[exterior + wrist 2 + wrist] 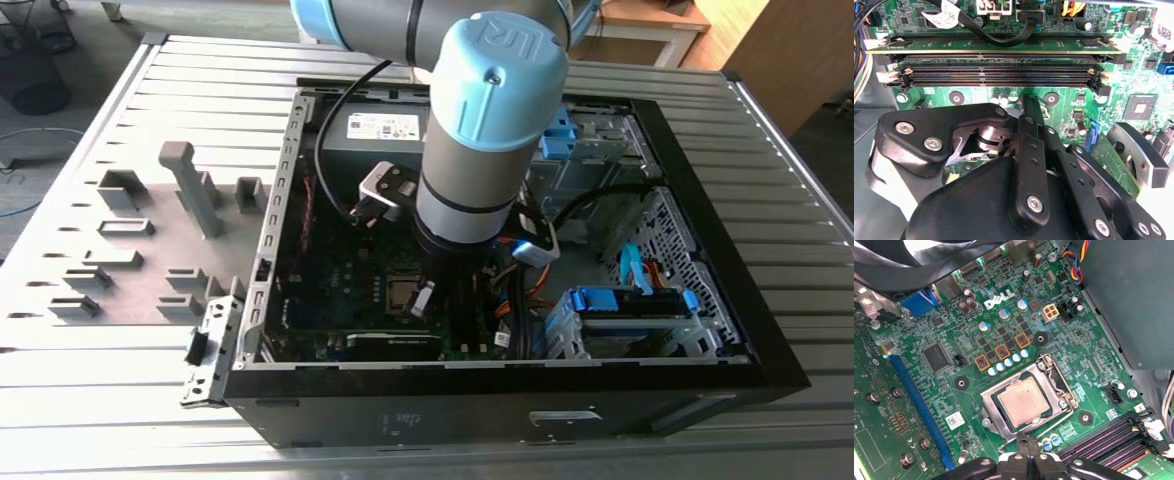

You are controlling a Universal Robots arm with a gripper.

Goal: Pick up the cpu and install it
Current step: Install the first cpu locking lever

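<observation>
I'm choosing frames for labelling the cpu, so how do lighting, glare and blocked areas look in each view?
First wrist view: even light, the cpu sits in its socket with a soft sheen and no harsh glare, the gripper at the frame's edge. Second wrist view: the dark gripper linkage blocks the lower half. Exterior view: the arm hides much of the motherboard, and the case interior is shadowed.

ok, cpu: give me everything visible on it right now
The cpu is a small flat square chip with a dull silvery-tan metal top, plain and unmarked as far as shows. In the first wrist view it lies flat and level inside the socket on the green motherboard, framed by the metal socket bracket. The gripper hangs just beside the socket, not touching the chip. In the exterior view it sits beside the arm's lower end.
</observation>
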